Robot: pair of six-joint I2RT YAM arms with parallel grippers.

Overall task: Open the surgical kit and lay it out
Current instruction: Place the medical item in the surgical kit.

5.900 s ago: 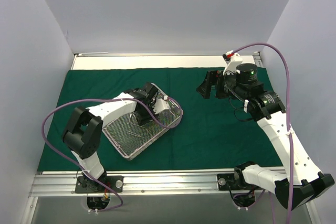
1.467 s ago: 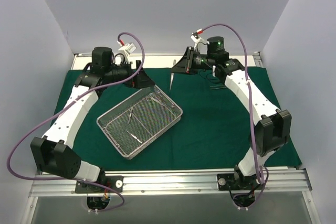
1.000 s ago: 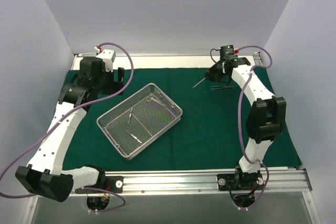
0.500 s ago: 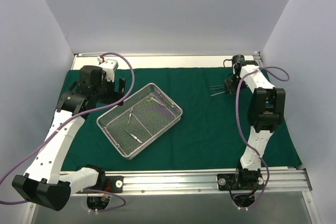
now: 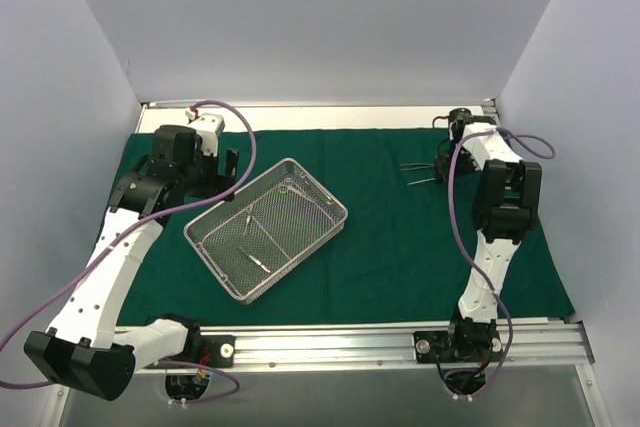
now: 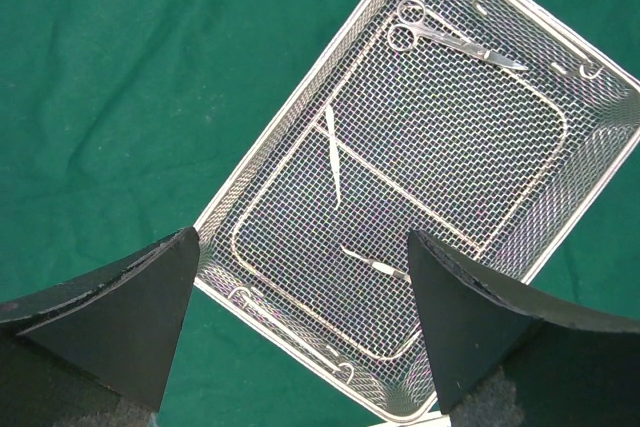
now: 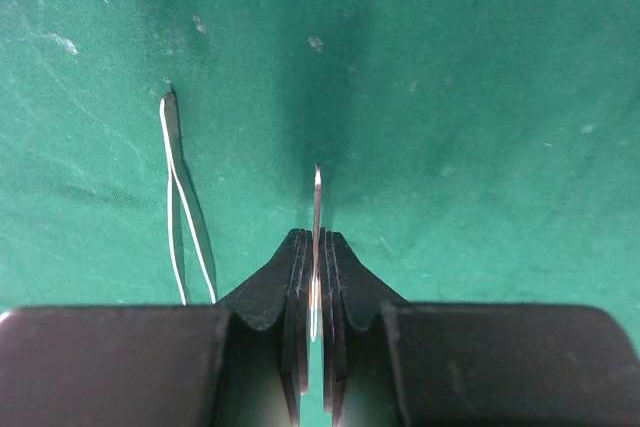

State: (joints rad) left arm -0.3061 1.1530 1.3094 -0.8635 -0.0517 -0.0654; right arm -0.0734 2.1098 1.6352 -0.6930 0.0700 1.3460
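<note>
The dark green drape (image 5: 400, 247) lies spread flat on the table. On it sits the silver mesh tray (image 5: 213, 265), angled, left of centre. Scissors (image 6: 450, 37), thin forceps (image 6: 333, 157) and a small instrument (image 6: 380, 267) lie inside the tray (image 6: 273, 127). My left gripper (image 6: 303, 237) hangs open above the tray's back-left edge, holding nothing. At the back right my right gripper (image 7: 315, 237) is shut on a thin steel instrument (image 7: 317, 197), whose tip points left. Another pair of forceps (image 7: 172, 197) lies on the cloth just behind it.
White walls close in the left, back and right sides. A bare white strip (image 5: 300, 117) runs behind the drape. A metal rail (image 5: 320, 347) with both arm bases lines the near edge. Purple cables (image 5: 245, 142) loop off each arm.
My right arm has swung from the middle back to the back right corner with the thin instrument, down beside the lying forceps. The left arm rose out of the tray, moved back and left and now holds still over the tray.
</note>
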